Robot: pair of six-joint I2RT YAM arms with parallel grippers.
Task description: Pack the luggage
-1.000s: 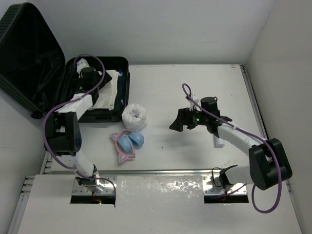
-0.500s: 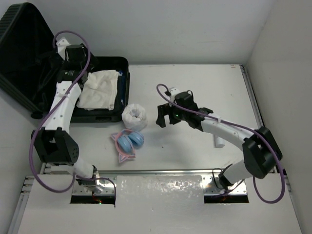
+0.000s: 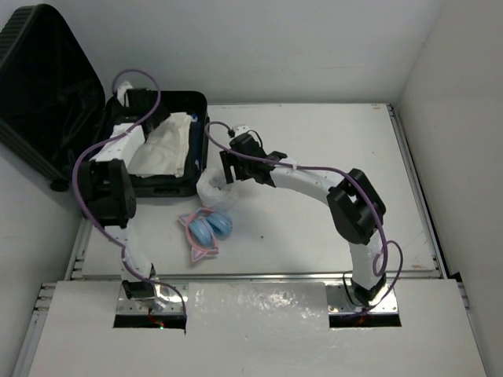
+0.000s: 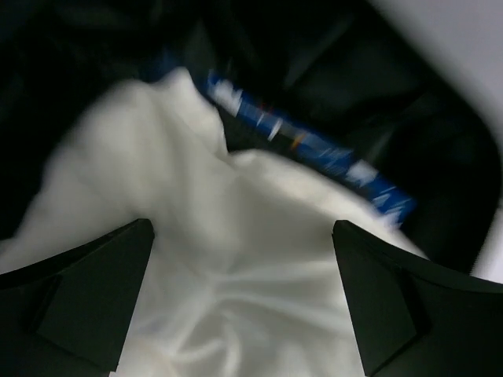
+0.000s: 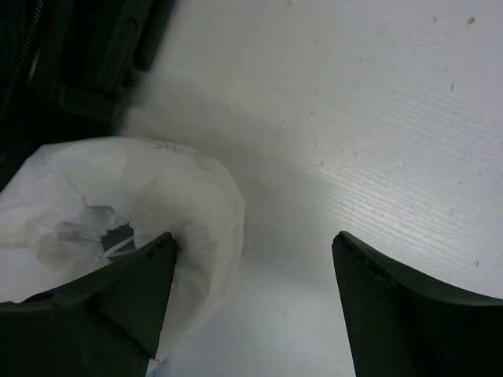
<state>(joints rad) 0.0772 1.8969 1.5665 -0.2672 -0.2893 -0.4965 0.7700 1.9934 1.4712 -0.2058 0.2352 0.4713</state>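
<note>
The luggage (image 3: 43, 78) lies open at the far left, its ribbed lid leaning against the wall. In its base lies a crumpled white cloth (image 3: 161, 145), with a blue printed strip (image 4: 314, 149) along the cloth's edge. My left gripper (image 3: 137, 106) hovers open over that cloth (image 4: 236, 283), holding nothing. My right gripper (image 3: 228, 166) is open at a white plastic bag (image 3: 214, 188) just outside the luggage. In the right wrist view one fingertip (image 5: 161, 247) presses on the bag's rim (image 5: 118, 196); the other stands over bare table.
Blue headphones with pink cat ears (image 3: 208, 232) lie on the table just in front of the white bag. The luggage's black front wall (image 5: 71, 55) stands right beside the bag. Walls close in the table at the back and right.
My right arm has swung left from the table's middle to the white bag, its jaws narrowing a little. My left gripper rose to the luggage's back corner, then came down over the cloth.
</note>
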